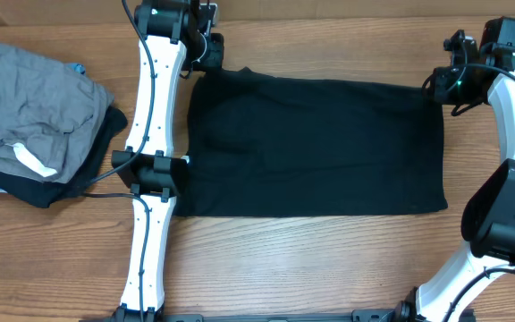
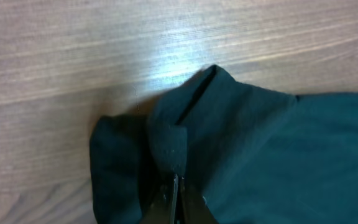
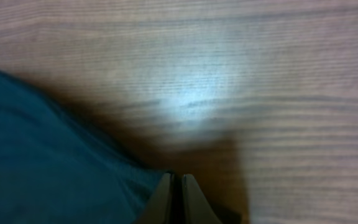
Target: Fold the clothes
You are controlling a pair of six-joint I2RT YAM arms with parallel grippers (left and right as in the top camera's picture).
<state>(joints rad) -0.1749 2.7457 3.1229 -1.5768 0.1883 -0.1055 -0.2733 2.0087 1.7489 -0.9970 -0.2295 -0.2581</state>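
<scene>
Gripping 1 black T-shirt [image 1: 316, 148], left fingers [image 2: 174, 190] and right fingers [image 3: 176, 186] each clamped on 1 corner

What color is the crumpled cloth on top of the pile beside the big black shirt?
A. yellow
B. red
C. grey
C: a grey garment with a white label lies on top there, beside the black T-shirt.

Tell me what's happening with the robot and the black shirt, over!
Left gripper shut on black T-shirt corner. Right gripper shut at the shirt's edge, grip unclear. Shirt's far edge held up off the table. Grey garment lies apart, nothing blocking.
</scene>
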